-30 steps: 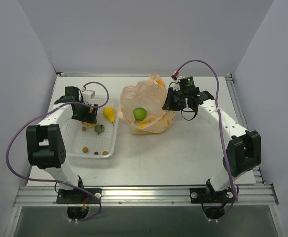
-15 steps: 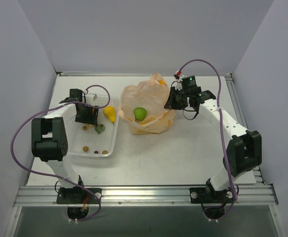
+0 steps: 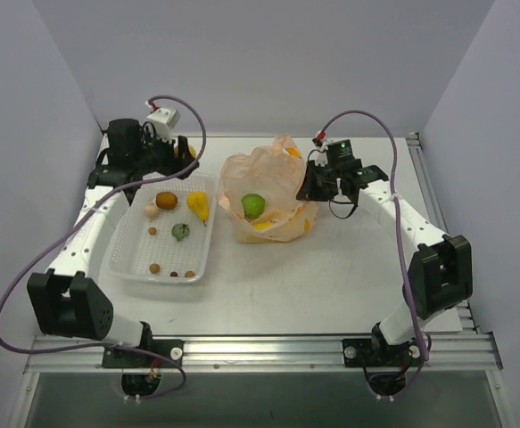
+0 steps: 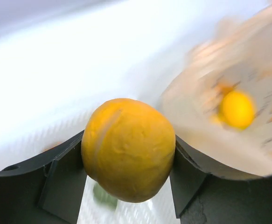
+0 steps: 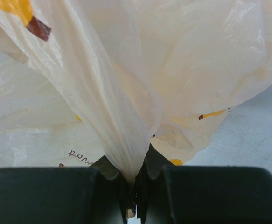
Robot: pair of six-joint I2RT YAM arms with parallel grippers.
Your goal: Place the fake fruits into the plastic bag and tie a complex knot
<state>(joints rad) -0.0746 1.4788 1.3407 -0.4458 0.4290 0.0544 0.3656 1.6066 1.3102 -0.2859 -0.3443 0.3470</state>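
Partly filled. Inside the thin crinkly translucent peach-orange plastic bag (image 3: 268,174), sitting mid-table (image 3: 331,267): a smooth round green toy fruit (image 3: 253,205), plus something yellow-orange lower down, too small to name. Held up at its right edge by the right end effector (image 5: 136,186), pinched flat together on a gathered fold of film. Clamped in the left end effector (image 4: 126,163), up near the far-left corner: a matte dimpled orange round plastic fruit (image 4: 128,140), touching both fingers. Yet to go, in the white plastic mesh tray (image 3: 126,259): a yellow pear-shaped fruit (image 3: 198,205) and a brown oval one (image 3: 166,200). Handles untied, knot not begun.
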